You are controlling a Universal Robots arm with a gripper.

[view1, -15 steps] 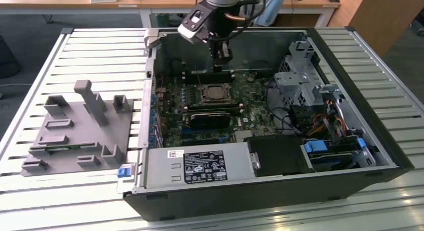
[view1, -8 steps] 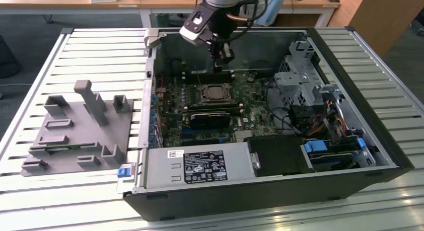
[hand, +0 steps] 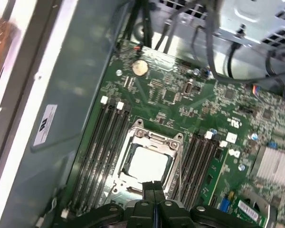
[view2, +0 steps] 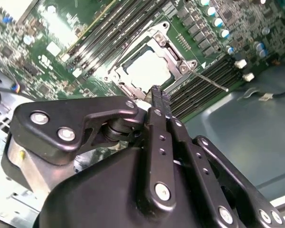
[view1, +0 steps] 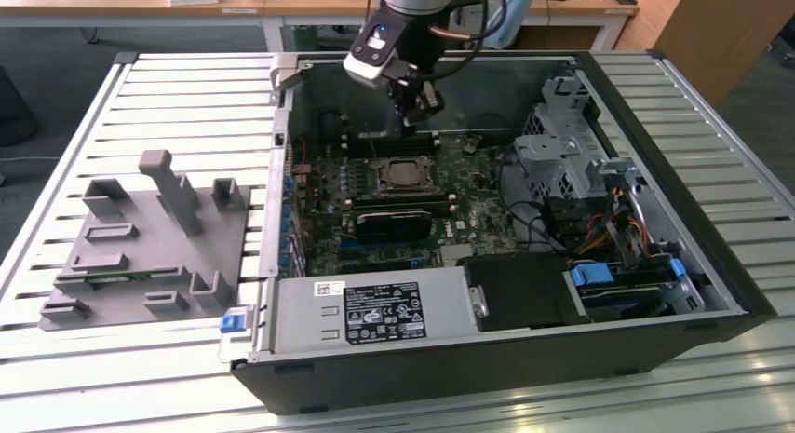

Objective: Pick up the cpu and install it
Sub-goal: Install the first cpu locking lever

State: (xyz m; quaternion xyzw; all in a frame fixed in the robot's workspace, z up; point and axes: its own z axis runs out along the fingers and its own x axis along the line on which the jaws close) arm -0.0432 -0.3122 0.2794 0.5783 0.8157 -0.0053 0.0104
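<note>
The cpu (view1: pixel 400 175) lies flat inside the square metal-framed socket (view1: pixel 379 161) on the motherboard of the open computer case. Its pale silvery top shows in both wrist views (view2: pixel 146 71) (hand: pixel 148 163). A thin metal lever (view2: pixel 210 80) sticks out beside the socket frame. My gripper (view1: pixel 418 109) hangs well above the board, over the socket area. Its two dark fingers are pressed together with nothing between them (view2: pixel 159 95) (hand: pixel 153 186), their tips several centimetres above the socket and apart from the chip.
Dark RAM slots (hand: pixel 102 142) flank the socket on both sides. A grey moulded tray (view1: pixel 137 247) sits on the slatted table at the exterior view's left. Inside the case stand a power supply (view1: pixel 372 312), a drive cage (view1: pixel 565 149) and cables (view1: pixel 546 233).
</note>
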